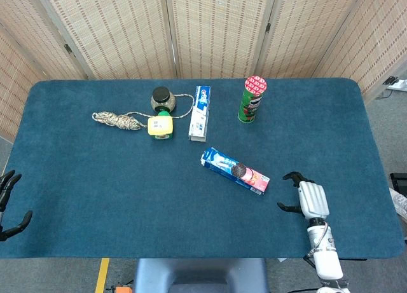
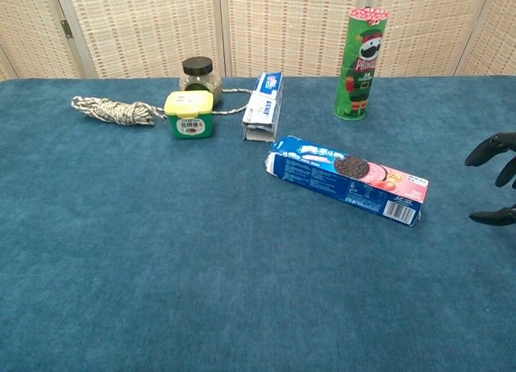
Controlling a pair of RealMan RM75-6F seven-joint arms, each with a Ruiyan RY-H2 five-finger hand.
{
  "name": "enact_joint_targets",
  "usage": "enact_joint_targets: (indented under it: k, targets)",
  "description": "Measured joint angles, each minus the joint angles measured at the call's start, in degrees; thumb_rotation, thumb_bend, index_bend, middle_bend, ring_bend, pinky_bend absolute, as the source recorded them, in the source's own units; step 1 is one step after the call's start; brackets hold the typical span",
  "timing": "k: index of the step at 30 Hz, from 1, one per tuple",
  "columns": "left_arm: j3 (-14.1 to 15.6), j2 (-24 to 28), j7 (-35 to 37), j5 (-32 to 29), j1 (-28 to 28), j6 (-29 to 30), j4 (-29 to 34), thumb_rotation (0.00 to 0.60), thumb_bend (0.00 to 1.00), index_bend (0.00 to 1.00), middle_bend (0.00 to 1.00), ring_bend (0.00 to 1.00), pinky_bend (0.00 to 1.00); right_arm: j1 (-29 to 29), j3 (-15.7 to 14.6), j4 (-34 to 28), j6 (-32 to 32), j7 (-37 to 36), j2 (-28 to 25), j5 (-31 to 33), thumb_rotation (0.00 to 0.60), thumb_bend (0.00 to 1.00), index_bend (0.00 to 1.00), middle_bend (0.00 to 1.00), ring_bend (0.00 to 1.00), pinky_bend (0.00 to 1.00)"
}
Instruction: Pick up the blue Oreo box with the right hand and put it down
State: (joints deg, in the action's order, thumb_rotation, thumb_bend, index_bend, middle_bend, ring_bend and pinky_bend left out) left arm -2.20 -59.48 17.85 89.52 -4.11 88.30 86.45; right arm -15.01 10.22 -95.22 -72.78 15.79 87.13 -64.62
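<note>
The blue Oreo box (image 1: 235,170) (image 2: 347,178) lies flat near the table's middle, slanting toward the front right. My right hand (image 1: 308,198) (image 2: 496,178) hovers a short way to the right of the box's pink end, fingers apart and holding nothing. Only its dark fingertips show at the chest view's right edge. My left hand (image 1: 9,207) is at the front left edge of the table, mostly out of frame, with its fingers spread and nothing in them.
At the back stand a green Pringles can (image 1: 252,100) (image 2: 360,64), a toothpaste box (image 1: 200,112) (image 2: 263,106), a yellow-lidded tub (image 1: 160,126) (image 2: 190,115), a dark-lidded jar (image 1: 161,98) (image 2: 199,73) and a coil of rope (image 1: 117,120) (image 2: 113,110).
</note>
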Motion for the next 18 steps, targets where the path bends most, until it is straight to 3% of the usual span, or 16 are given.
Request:
enact_joint_targets:
  k: [10,18]
  targets:
    - [0.97,0.58,4.26,2.50,-1.19,-0.63,-2.39,0.600,0.41,0.02,0.06,0.05,0.07,-3.75,4.02,3.48,3.86,1.98,4.78,8.80,0.600,0.14,0.32,0.29,0.38,0.34]
    - [1.46,0.65,4.29,3.20,-0.77,0.71,-2.09,0.600,0.41,0.01,0.07,0.05,0.07,-6.84,5.05,3.42,6.43,3.72,5.43,11.33,0.600,0.14,0.33,0.29,0.38,0.34]
